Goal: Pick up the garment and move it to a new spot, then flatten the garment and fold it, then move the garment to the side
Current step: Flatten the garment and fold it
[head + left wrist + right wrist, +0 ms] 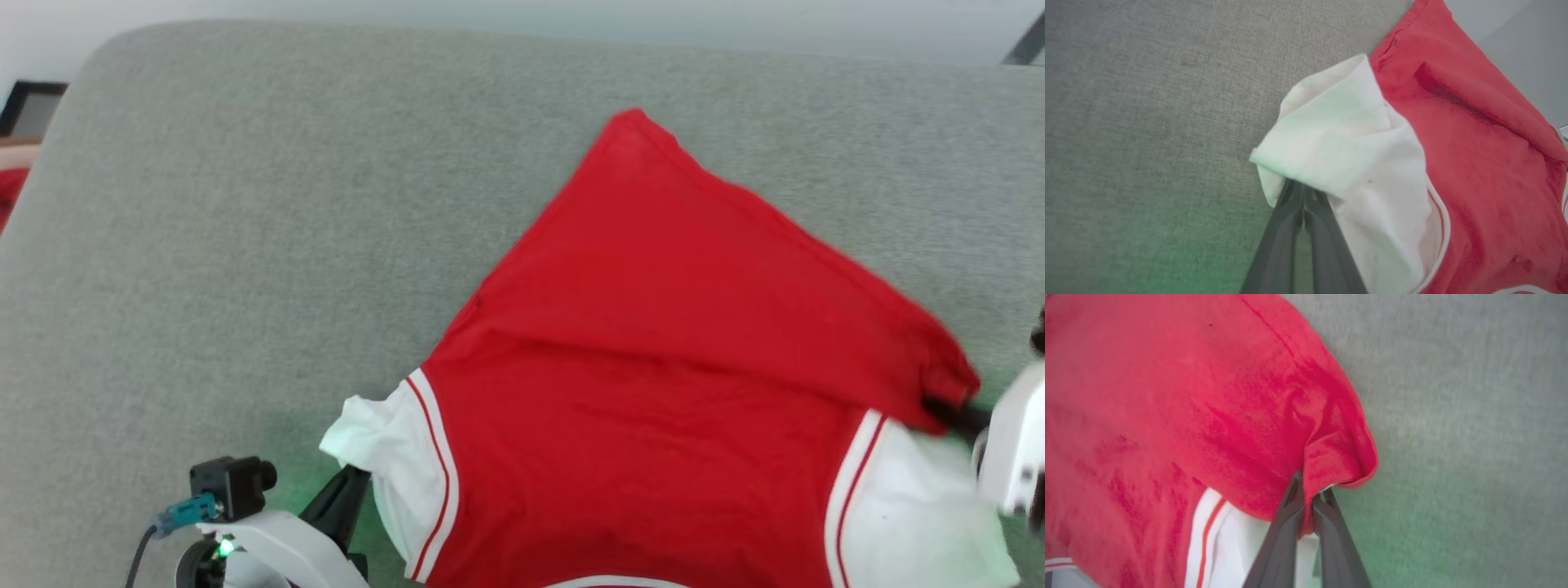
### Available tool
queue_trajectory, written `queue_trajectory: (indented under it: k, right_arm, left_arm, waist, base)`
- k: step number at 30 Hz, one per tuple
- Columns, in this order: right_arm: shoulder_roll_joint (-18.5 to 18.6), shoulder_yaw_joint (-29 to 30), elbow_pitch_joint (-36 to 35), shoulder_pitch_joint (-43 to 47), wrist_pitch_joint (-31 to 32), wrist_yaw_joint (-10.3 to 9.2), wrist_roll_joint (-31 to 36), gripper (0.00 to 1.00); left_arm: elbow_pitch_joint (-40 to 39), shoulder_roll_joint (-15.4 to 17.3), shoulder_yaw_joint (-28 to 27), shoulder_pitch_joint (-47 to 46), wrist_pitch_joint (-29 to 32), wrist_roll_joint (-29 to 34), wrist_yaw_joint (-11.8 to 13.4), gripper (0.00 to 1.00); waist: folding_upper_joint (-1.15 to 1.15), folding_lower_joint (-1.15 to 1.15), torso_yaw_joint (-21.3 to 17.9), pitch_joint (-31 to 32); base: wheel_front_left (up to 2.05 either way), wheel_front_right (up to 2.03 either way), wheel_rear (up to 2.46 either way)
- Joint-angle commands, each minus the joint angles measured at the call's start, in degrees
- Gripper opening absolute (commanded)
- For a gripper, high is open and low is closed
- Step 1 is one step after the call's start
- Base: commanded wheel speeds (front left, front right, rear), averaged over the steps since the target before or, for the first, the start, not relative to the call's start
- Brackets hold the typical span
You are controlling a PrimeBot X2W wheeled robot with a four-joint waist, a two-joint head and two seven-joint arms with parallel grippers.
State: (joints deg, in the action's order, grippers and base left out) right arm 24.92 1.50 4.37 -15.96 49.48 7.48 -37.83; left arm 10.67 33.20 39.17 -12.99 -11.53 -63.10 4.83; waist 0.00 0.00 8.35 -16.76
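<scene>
On the grey woven surface (245,245) lies the garment (653,343); pale backdrop (735,18) beyond.

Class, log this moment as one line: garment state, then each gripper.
garment: partly folded on grey surface | left gripper: shut on white sleeve | right gripper: shut on red corner

Bright, even light; wrist views blurred, green-tinged.

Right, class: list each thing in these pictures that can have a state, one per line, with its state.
garment: lying on the grey surface, partly folded, its red hem corner lying over by one white sleeve.
left pincer: shut on the other white sleeve.
right pincer: shut on the red hem corner.
</scene>
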Motion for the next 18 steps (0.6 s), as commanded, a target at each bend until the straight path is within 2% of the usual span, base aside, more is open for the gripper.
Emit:
queue_trajectory:
  k: [1,7,13,14,15,16,18]
  right_arm:
    - [-0.4,0.6,-0.9,1.9,0.3,0.02,0.2,0.00]
    - [-4.6,3.0,-5.2,11.3,0.8,0.02,1.6,0.00]
    - [-7.8,3.2,-5.4,15.2,-0.9,0.02,2.3,0.00]
    - [-8.1,3.0,-5.3,15.3,-1.5,0.02,2.6,0.34]
    - [-8.3,2.9,-5.1,15.3,-2.0,0.01,2.8,0.73]
    - [-8.3,2.9,-5.1,15.4,-2.5,0.00,3.0,1.00]
    - [-8.4,2.8,-5.4,15.6,-3.7,-0.02,3.4,1.00]
  left_arm:
    - [-0.2,0.4,-0.1,0.6,0.3,-0.3,0.4,0.00]
    - [-1.8,1.4,-0.5,1.6,0.3,-0.4,1.2,0.00]
    - [-2.7,2.1,-0.5,2.1,0.5,-0.4,1.6,0.00]
    - [-2.8,2.2,-0.5,2.0,0.6,-0.3,1.7,0.00]
    - [-2.8,2.2,-0.5,2.0,0.6,-0.3,1.7,0.00]
    - [-2.9,2.2,-0.5,1.9,0.6,-0.3,1.7,0.00]
    - [-2.9,2.3,-0.5,1.9,0.5,-0.1,1.7,0.00]
  waist:
    - [0.00,0.00,-1.2,1.0]
    - [0.00,0.00,-2.6,1.4]
    - [0.00,0.00,-3.6,1.2]
    - [0.00,0.00,-3.7,1.2]
    - [0.00,0.00,-3.8,1.2]
    - [0.00,0.00,-3.9,1.2]
    - [0.00,0.00,-4.0,1.3]
  base:
    - [0.00,0.00,0.00]
    - [0.00,0.00,0.00]
    - [0.00,0.00,0.00]
    - [0.00,0.00,0.00]
    - [0.00,0.00,0.00]
    - [0.00,0.00,0.00]
    - [0.00,0.00,0.00]
